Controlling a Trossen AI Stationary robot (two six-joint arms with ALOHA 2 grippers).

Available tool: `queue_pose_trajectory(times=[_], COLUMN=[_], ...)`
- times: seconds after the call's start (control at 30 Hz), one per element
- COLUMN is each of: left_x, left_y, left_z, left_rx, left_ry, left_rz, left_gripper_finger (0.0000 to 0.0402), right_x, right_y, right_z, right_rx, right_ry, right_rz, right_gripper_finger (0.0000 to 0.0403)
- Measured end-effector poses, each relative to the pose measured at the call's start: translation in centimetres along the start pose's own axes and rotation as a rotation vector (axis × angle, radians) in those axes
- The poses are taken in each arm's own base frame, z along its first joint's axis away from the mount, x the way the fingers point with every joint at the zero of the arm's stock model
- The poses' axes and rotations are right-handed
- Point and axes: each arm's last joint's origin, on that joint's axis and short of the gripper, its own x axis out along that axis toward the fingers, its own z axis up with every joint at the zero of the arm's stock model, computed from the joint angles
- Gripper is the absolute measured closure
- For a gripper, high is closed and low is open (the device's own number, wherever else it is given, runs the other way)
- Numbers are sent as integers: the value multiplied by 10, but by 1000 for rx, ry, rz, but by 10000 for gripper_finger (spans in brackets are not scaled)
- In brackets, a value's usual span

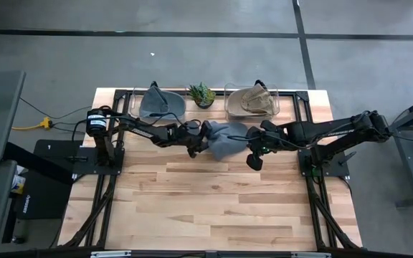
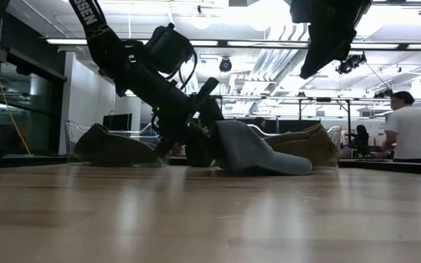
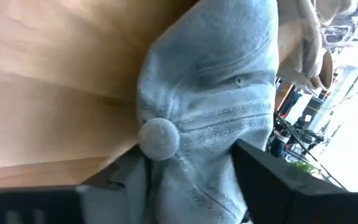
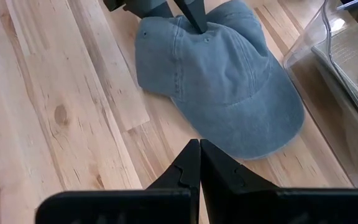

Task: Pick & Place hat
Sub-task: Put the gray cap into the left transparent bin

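Observation:
A grey-blue cap (image 1: 224,140) lies on the table's far middle, between my two grippers. My left gripper (image 1: 194,142) is at the cap's left side and is closing on it. In the left wrist view the cap (image 3: 229,74) fills the gap between the fingers. My right gripper (image 1: 254,159) is shut and empty. It hovers just right of the cap's brim (image 4: 260,130) and stands high above the table in the low view (image 2: 326,51). My left gripper straddles the cap's crown beside the top button (image 3: 159,138), with bunched cloth between its two fingers (image 3: 266,174). The fingers come from the table's left, slanting down. The crown side is raised at the fingers (image 2: 221,135), and the brim end (image 2: 291,166) rests on the table.
Two clear bins stand at the table's far edge. The left bin (image 1: 160,106) holds a grey hat and the right bin (image 1: 253,100) holds a tan hat. A small plant (image 1: 201,93) stands between them. A person (image 2: 414,131) stands in the room beyond. Bare wood lies toward the near edge.

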Motion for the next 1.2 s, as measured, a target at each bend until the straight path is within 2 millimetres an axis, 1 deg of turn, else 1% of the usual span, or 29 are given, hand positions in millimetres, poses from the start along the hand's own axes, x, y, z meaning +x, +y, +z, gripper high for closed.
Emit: queue_pose_trajectory(times=[0.17, 0.27, 0.3, 0.33, 0.57, 0.7, 0.83, 0.97, 1.13, 1.2], left_x=[0, 0, 0, 0, 0, -5, -15, -25, -43, -53], left_y=[0, 0, 0, 0, -3, -13, -24, -34, -51, -58], left_z=[0, 0, 0, 0, -2, -6, -10, -14, -21, -24], left_rx=[-11, -6, -3, -2, 18, 35, 76, 130, 195, 225], left_ry=[-1, -7, -9, -10, 25, 61, 77, 107, 163, 186], left_rz=[2, -5, -6, -6, -28, -90, -135, -167, -232, -257], left_gripper_finger=[295, 365, 382, 391, 400, 401, 401, 401, 401, 401], right_x=[0, 0, 0, 0, 0, -4, -14, -29, -46, -51], right_y=[0, 0, 0, 0, 1, 0, -5, -11, -15, -16], right_z=[0, 0, 0, 0, -1, -1, -2, -5, -7, -8], right_rx=[-1, -1, 0, 0, 26, 79, 123, 140, 147, 160], right_ry=[3, 5, 5, 5, 17, 15, -8, -39, -65, -66], right_rz=[-1, 3, 3, 4, 26, 43, 38, 51, 147, 185], right_gripper_finger=[403, 403, 403, 403, 403, 403, 403, 403, 403, 403])
